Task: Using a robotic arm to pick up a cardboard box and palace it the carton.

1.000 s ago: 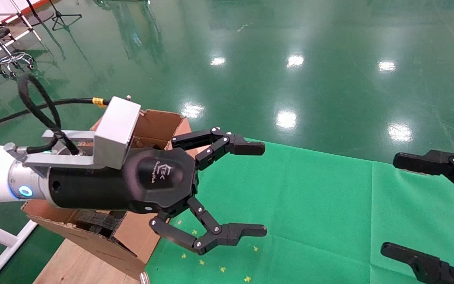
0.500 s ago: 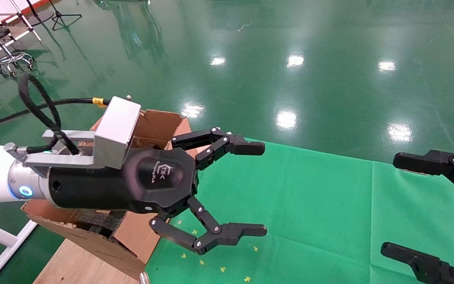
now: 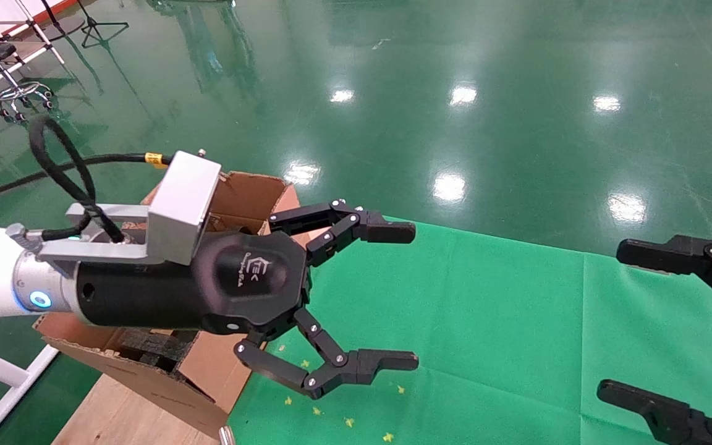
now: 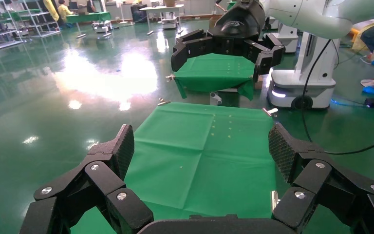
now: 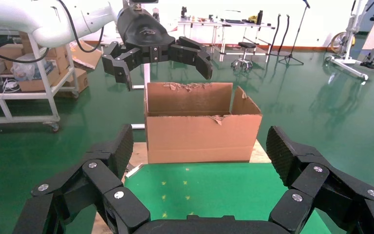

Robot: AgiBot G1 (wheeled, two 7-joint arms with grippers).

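Cardboard fills the left of our head view: the large brown corrugated carton (image 3: 241,198) with ragged torn flaps stands at the left end of the green cloth-covered table (image 3: 486,321), and most of it is hidden behind our own left arm. Our left gripper (image 3: 399,295), black and multi-linked on a white arm with a silver wrist and blue light ring, hangs above the cloth just beside the carton's right wall, fingers spread wide with nothing between them. Dark foam pieces (image 3: 152,346) show inside the carton below the wrist, only partly. From the right wrist view the carton (image 5: 202,124) stands whole, with the left gripper (image 5: 158,61) poised above its open top. Our right gripper (image 3: 634,321) sits at the right edge of the head view, cut off by the frame, its fingers also spread and empty. We cannot find the small taped cardboard box in any view (it may lie inside the carton, whose floor is out of sight). Small yellow specks (image 3: 331,414) dot the cloth.
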